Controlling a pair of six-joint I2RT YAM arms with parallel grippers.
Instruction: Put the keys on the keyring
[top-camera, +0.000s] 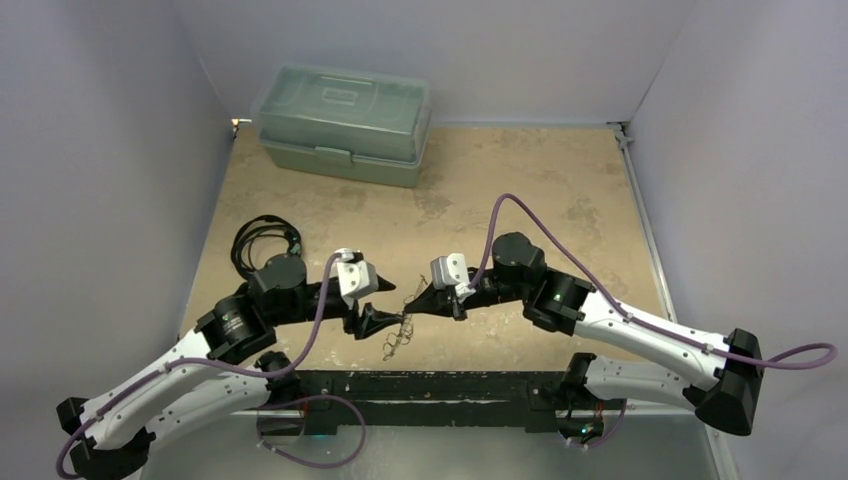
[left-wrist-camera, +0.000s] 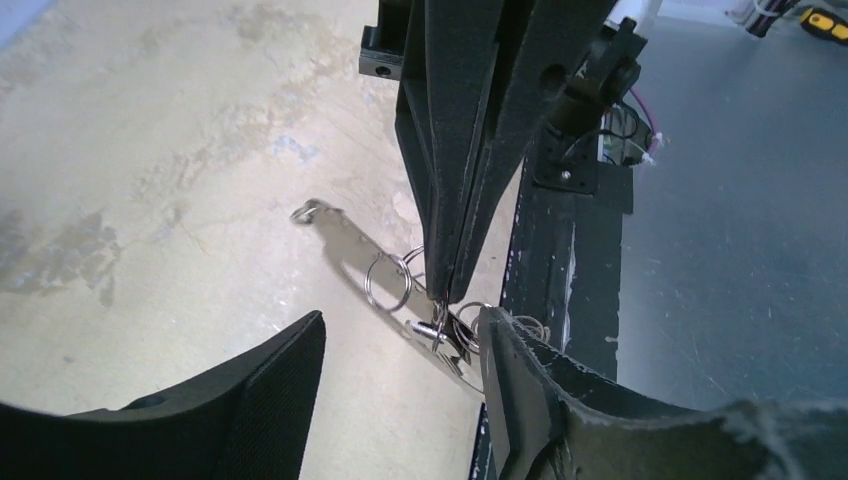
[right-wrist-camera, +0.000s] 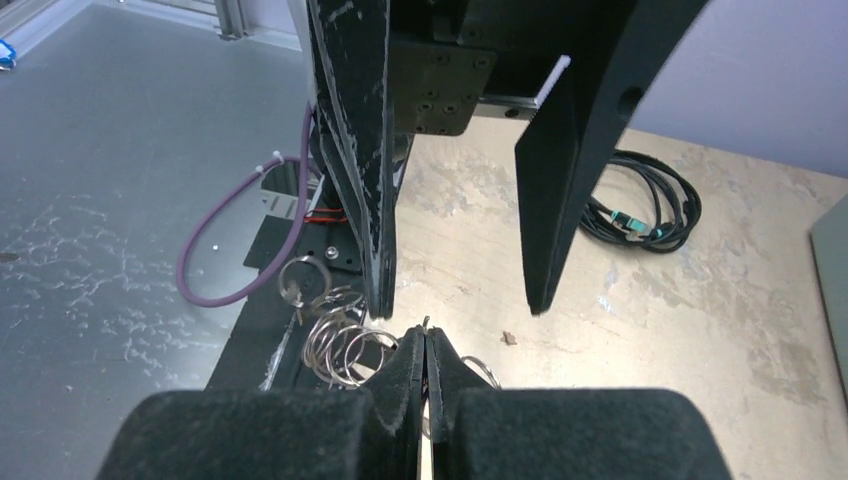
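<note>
A lidded green-grey box (top-camera: 345, 125) sits at the far left of the counter (top-camera: 560, 200). A coiled black cable (top-camera: 262, 240) lies nearer, just behind the left arm (top-camera: 230, 330). A black rail (top-camera: 430, 385) runs along the near edge, and a purple cable (right-wrist-camera: 215, 250) loops down beside it over a grey metal sheet (right-wrist-camera: 100, 200). The right arm (top-camera: 620, 325) reaches in from the other side, and the two wrists meet nose to nose above the near middle of the counter, close to the rail.

The keyring (left-wrist-camera: 345, 240) hangs there in the air as a thin pale strip running slantwise, with a cluster of small rings (left-wrist-camera: 388, 280) on it. Among the rings are small silvery pieces that look like keys (left-wrist-camera: 440, 335), too tangled to count.

The right jaws are pressed together, tips pointing nearly level at the ring cluster and pinching a thin sliver of the keyring's metal. The left jaws stand spread. Their fingers (left-wrist-camera: 270, 400) straddle the cluster, and the shut right fingers (left-wrist-camera: 460, 150) stand between them, blocking the way to the rings. One left finger is right at the cluster near the rail, but whether it touches cannot be told. The other left finger is apart from it.
</note>
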